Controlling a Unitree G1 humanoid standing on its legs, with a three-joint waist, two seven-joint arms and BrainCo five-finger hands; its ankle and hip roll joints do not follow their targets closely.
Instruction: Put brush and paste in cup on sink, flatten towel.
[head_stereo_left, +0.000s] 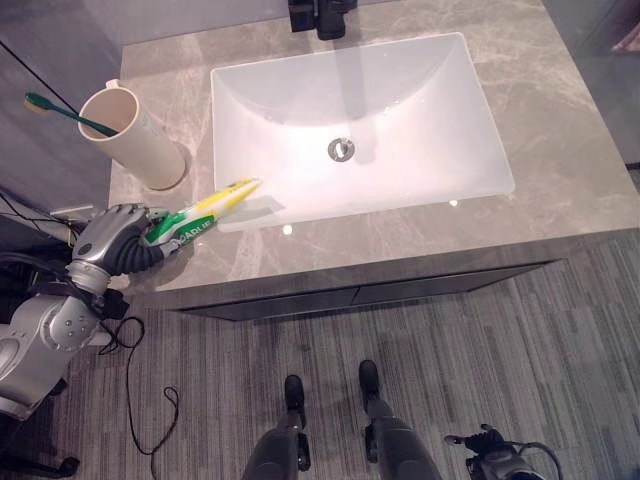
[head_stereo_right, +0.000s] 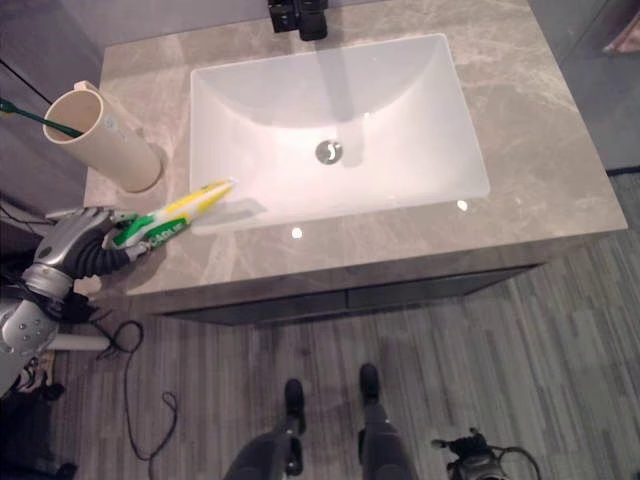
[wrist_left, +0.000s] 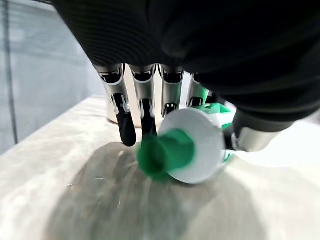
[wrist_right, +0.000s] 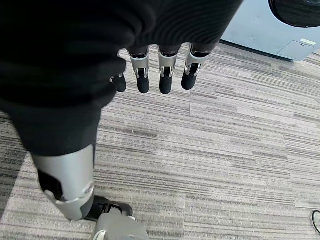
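Green-capped paste (head_stereo_left: 205, 210) lies on the grey counter (head_stereo_left: 560, 180) between the cup (head_stereo_left: 135, 135) and the basin (head_stereo_left: 360, 120), its cap end between the left hand's closing fingers. The brush (head_stereo_left: 60, 108) already stands in the cup. To do this well, the hand should lift the tube clear, tip it upright and lower it cap-first beside the brush without knocking the cup. The right hand (wrist_right: 155, 70) hangs relaxed over the floor.

Glossy white basin (head_stereo_left: 400, 120) in a polished, veined stone counter (head_stereo_left: 560, 170); matt plastic-looking cup (head_stereo_left: 135, 135), upper left; shiny tube (head_stereo_left: 205, 212).
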